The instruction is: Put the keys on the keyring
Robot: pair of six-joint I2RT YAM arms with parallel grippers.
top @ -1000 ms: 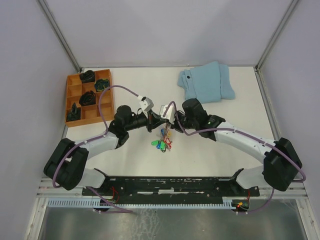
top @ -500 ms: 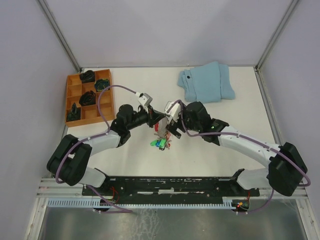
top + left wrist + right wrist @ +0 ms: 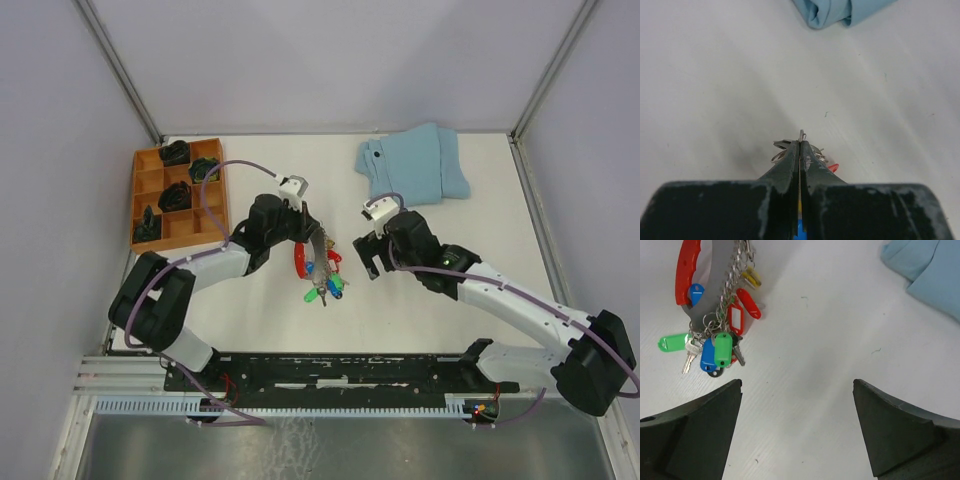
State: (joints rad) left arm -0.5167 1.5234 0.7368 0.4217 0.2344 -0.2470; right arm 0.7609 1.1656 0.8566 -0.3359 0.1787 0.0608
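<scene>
The keyring [image 3: 300,262] is a red-and-grey loop held just above the table's middle. My left gripper [image 3: 317,224] is shut on its thin grey metal strip, whose tip pokes out between the fingertips [image 3: 790,156] in the left wrist view. The keys [image 3: 325,285], with blue, green, red and yellow heads, hang in a bunch from rings and a chain on the keyring [image 3: 686,271]; the bunch of keys [image 3: 715,347] shows clearly in the right wrist view. My right gripper [image 3: 366,257] stands open to the right of the bunch, nothing between its fingers [image 3: 690,435].
An orange compartment tray [image 3: 210,215] with dark lumps sits at the back left. A folded light-blue cloth [image 3: 415,165] lies at the back right, its edge showing in both wrist views [image 3: 840,10] [image 3: 935,275].
My right gripper has opened, let go at the keyring and drawn back to the right. The left gripper has lowered the keyring and its keys slightly.
</scene>
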